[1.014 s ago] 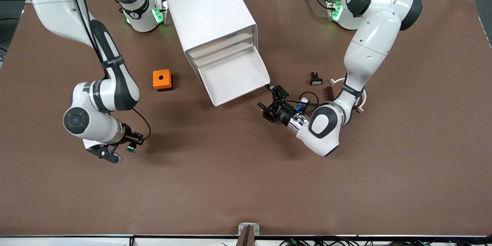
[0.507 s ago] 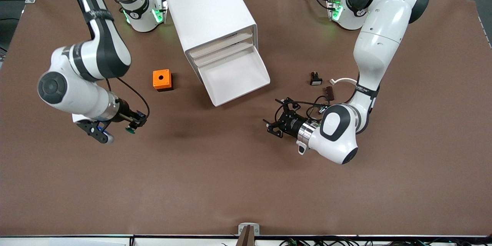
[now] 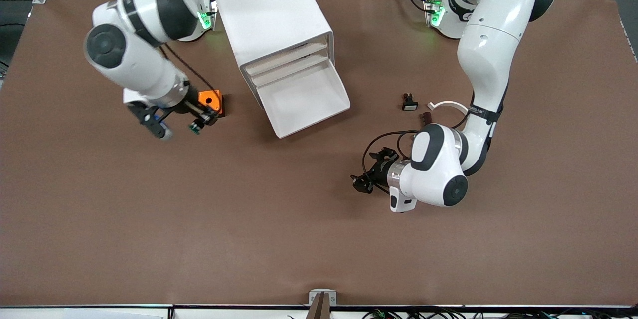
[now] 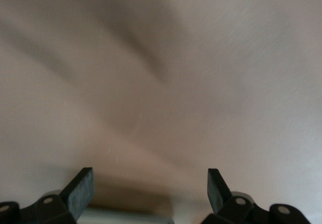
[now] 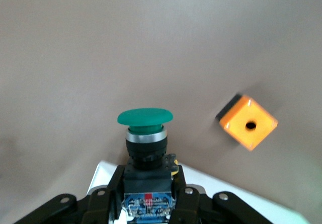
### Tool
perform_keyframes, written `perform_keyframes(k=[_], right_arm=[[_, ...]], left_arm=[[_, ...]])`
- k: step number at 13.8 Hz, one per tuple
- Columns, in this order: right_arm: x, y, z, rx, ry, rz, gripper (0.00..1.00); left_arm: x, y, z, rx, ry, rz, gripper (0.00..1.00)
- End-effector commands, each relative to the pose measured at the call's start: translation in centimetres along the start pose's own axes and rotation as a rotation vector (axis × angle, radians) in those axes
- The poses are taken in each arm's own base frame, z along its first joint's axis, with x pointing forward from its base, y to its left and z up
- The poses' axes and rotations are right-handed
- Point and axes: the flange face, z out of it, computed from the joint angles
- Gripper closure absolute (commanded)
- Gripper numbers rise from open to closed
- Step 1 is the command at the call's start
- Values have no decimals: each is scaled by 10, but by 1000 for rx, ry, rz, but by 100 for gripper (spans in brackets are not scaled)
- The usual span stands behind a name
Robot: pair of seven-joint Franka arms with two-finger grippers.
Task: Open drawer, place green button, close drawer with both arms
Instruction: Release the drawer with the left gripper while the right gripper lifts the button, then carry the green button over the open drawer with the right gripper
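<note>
Over the table, toward the right arm's end: right gripper [image 3: 199,122] up in the air, clamped on the button [image 3: 195,127], just beside the orange box [image 3: 211,103].
Button in hand: green cap [image 5: 145,117] sticks out past the fingers, black-and-blue body pinched between them; grip looks centred in the right wrist view.
Drawer [image 3: 305,100]: pulled out of the cabinet [image 3: 271,25], tray bare, near the middle of the table toward the edge where the bases stand.
Button vs drawer: well apart, orange box between them.
Left gripper [image 3: 362,183]: fingers [image 4: 80,190] spread wide, nothing held, low over bare table toward the left arm's end, nearer the front edge than the drawer; still moving.
Risk 1: the carry path probably passes over the box, so a low pass could knock it or jolt the button loose.
Risk 2: drawer wall is raised; releasing early could bounce the button off the rim onto the table.
Risk 3: a small round body could twist in the pinch if the wrist swings fast.
Risk 4: the left arm would likely shut the drawer; moving in too soon could cross the right arm.
</note>
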Motion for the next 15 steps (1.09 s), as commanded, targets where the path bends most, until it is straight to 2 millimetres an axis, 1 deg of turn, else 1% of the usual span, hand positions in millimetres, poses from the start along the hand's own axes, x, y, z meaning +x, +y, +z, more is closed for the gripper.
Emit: perform_keyframes(k=[1, 3, 4, 5, 6, 7, 8, 11, 12, 13, 15], right_arm=[[-46, -12, 8, 23, 0, 67, 100], [-82, -26, 15, 47, 6, 104, 100], [-98, -35, 25, 53, 7, 127, 100], [-112, -42, 35, 57, 7, 146, 100], [-127, -49, 48, 55, 8, 155, 100], [-138, -55, 59, 58, 8, 169, 100], [-150, -61, 73, 59, 11, 183, 100], [-175, -73, 110, 58, 14, 208, 100], [-183, -76, 119, 59, 14, 218, 100], [-194, -78, 128, 53, 15, 220, 100], [-211, -81, 142, 50, 17, 236, 100]], left_arm=[[-18, 10, -9, 0, 164, 108, 1], [-28, 15, -4, 20, 225, 149, 1], [-31, 16, -3, 33, 247, 159, 1], [-36, 16, -8, 38, 272, 174, 1], [-46, 18, -9, 50, 295, 196, 1], [-54, 21, -11, 53, 313, 215, 1], [-56, 21, -14, 54, 322, 220, 1], [-67, 24, -8, 80, 366, 242, 1], [-67, 24, -7, 85, 374, 243, 1], [-73, 25, -4, 86, 377, 243, 1], [-78, 26, 0, 89, 379, 238, 1]])
